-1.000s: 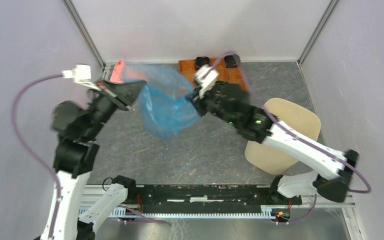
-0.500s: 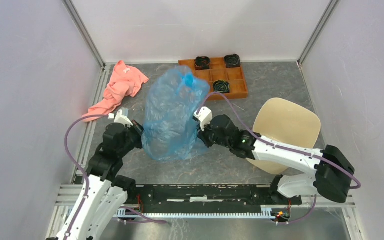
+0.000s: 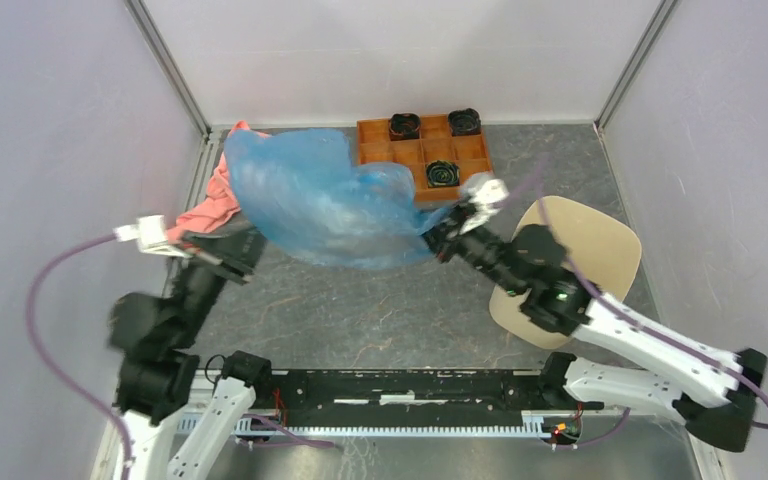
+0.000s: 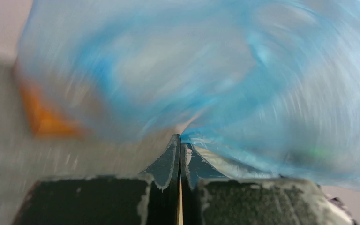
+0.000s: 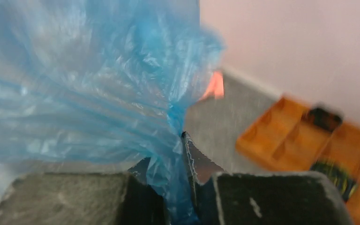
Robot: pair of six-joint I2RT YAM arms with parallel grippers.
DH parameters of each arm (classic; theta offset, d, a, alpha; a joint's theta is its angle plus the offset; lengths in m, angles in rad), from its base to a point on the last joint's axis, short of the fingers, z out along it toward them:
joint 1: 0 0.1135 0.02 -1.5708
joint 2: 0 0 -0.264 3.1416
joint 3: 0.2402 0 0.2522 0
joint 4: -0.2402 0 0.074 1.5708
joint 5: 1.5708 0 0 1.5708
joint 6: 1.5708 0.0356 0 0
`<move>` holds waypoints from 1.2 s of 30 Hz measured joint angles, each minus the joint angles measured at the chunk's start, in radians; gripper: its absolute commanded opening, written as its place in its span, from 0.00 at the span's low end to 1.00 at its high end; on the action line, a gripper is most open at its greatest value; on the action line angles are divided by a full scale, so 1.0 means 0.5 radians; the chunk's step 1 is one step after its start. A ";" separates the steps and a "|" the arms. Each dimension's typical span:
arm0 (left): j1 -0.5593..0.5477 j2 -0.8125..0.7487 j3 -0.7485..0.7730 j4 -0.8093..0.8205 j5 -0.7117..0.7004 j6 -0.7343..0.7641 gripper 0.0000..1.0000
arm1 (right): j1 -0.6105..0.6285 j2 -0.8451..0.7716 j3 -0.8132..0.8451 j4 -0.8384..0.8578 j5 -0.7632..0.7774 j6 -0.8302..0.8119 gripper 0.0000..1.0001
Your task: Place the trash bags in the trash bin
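The light-blue translucent trash bag (image 3: 325,205) billows in the air between both arms, stretched wide over the back middle of the table. My left gripper (image 3: 247,243) is shut on its left edge; the blurred film (image 4: 225,79) fills the left wrist view above my left gripper (image 4: 180,138). My right gripper (image 3: 443,235) is shut on the bag's right edge, and the film (image 5: 98,89) bunches between the jaws of my right gripper (image 5: 180,140). The beige trash bin (image 3: 590,235) lies at the right, partly under my right arm.
An orange-brown tray (image 3: 440,150) with dark round items stands at the back, also in the right wrist view (image 5: 304,136). A salmon-pink cloth (image 3: 212,200) lies at the back left, mostly behind the bag. Walls close the cell on three sides.
Both arms swung: the bag went from hanging tall in the middle to stretched wide and raised toward the back. My right gripper moved right toward the bin, my left one is lower and nearer the front than a second ago.
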 measured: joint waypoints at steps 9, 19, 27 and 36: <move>0.000 0.217 -0.630 -0.576 -0.054 -0.121 0.02 | -0.001 0.633 -0.276 -0.545 -0.001 0.101 0.20; 0.000 0.031 -0.030 -0.385 -0.247 0.040 0.02 | 0.000 0.169 -0.115 -0.240 0.050 0.063 0.28; 0.000 0.061 -0.173 -0.748 -0.372 0.198 0.02 | -0.001 0.392 -0.424 -0.435 -0.020 0.112 0.63; 0.000 0.207 -0.016 -0.784 -0.227 0.459 0.02 | 0.001 0.396 -0.064 -0.655 0.146 -0.227 0.94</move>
